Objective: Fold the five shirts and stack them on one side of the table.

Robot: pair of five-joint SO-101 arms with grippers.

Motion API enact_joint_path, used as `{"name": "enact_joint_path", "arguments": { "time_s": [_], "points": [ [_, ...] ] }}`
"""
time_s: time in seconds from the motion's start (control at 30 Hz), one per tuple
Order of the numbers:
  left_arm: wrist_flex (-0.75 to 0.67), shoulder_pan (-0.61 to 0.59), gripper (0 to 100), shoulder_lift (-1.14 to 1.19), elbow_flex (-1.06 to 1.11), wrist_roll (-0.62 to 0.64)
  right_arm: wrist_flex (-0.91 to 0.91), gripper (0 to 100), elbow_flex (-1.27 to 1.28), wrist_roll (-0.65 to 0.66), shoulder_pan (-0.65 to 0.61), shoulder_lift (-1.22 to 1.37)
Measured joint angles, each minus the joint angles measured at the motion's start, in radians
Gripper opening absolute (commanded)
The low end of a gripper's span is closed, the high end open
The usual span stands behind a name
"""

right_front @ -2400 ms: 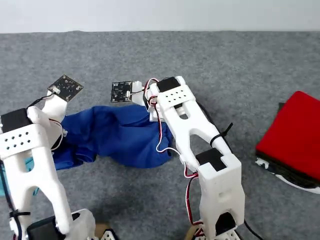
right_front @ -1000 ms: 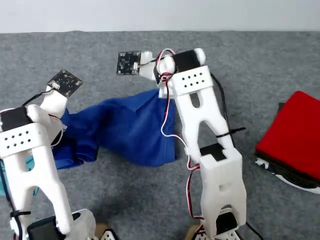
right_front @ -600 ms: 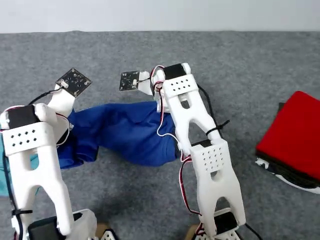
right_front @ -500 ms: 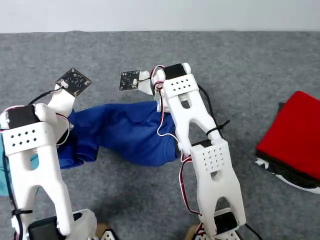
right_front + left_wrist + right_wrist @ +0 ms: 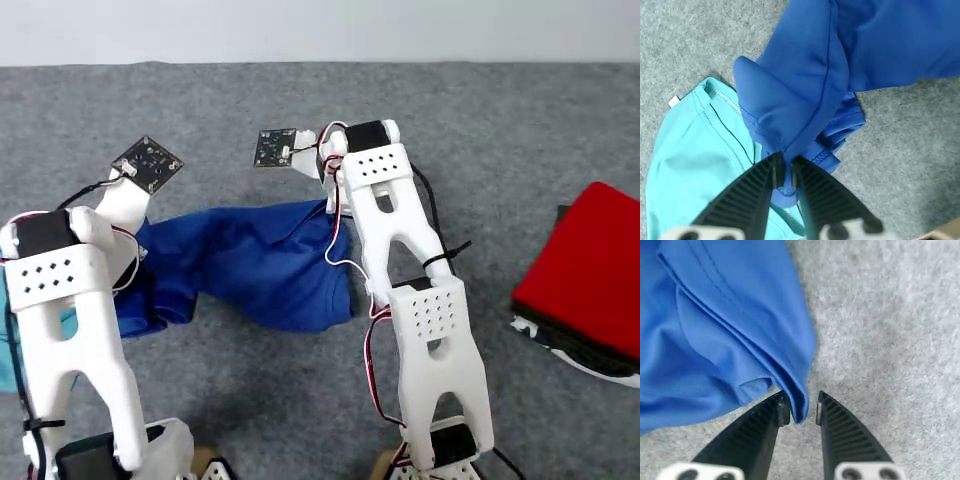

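Blue shirt (image 5: 250, 265) lies crumpled at centre left of the high view on the grey table (image 5: 480, 130). We see the left gripper (image 5: 782, 172) pinching a bunched fold of it, fingers closed tight, over a teal shirt (image 5: 685, 170). The right gripper (image 5: 800, 412) touches a fold of it, fingers part open. A folded red shirt (image 5: 590, 265) sits at the right edge.

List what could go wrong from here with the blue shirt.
The left gripper pinches only a small bunch of the blue shirt at its very tip, so a pull might free it. Only a folded corner sits at the right gripper, and that could slip too. The blue shirt drapes over the teal shirt, which may get dragged along.
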Motion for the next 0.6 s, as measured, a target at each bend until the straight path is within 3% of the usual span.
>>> {"name": "enact_joint_path", "arguments": {
  "time_s": [0.37,0.5,0.6],
  "points": [
    [-0.028,0.002,0,0.000,0.018,0.000,-0.020,9.1,-0.031,0.000,-0.037,0.066],
    [-0.058,0.002,0,0.000,0.061,0.000,-0.023,0.3,-0.095,0.000,-0.044,0.097],
    [-0.063,0.002,0,0.000,0.068,0.000,-0.023,0.8,-0.123,0.000,-0.048,0.104]
  ]
}}
